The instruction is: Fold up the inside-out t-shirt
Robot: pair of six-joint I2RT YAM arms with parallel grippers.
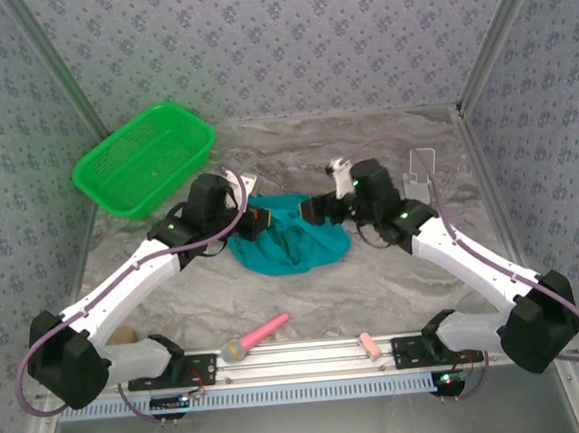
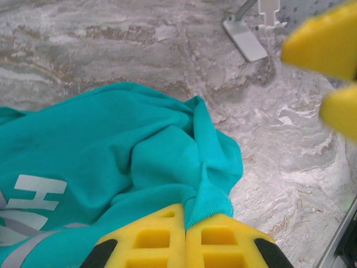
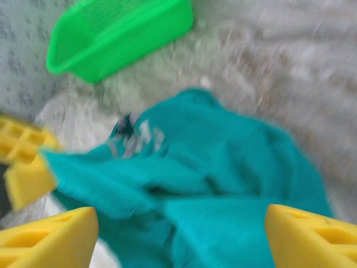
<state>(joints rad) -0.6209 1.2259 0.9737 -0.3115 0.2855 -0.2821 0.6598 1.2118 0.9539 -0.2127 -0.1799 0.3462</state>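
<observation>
Marble tabletop (image 1: 376, 290), crumpled teal t-shirt (image 1: 291, 241), long axis left to right

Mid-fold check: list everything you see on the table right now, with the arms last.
t-shirt: one, teal with white lettering, bunched at the table's centre
basket: one, green mesh, far left
pink-handled tool: one, lying at the near edge
small cylinder: one, pale pink, on the near rail
metal plate: one, grey, far right
table: one, grey marble
left end effector: one, yellow fingers, shut on the t-shirt's edge
right end effector: one, yellow fingers, open over the t-shirt
</observation>
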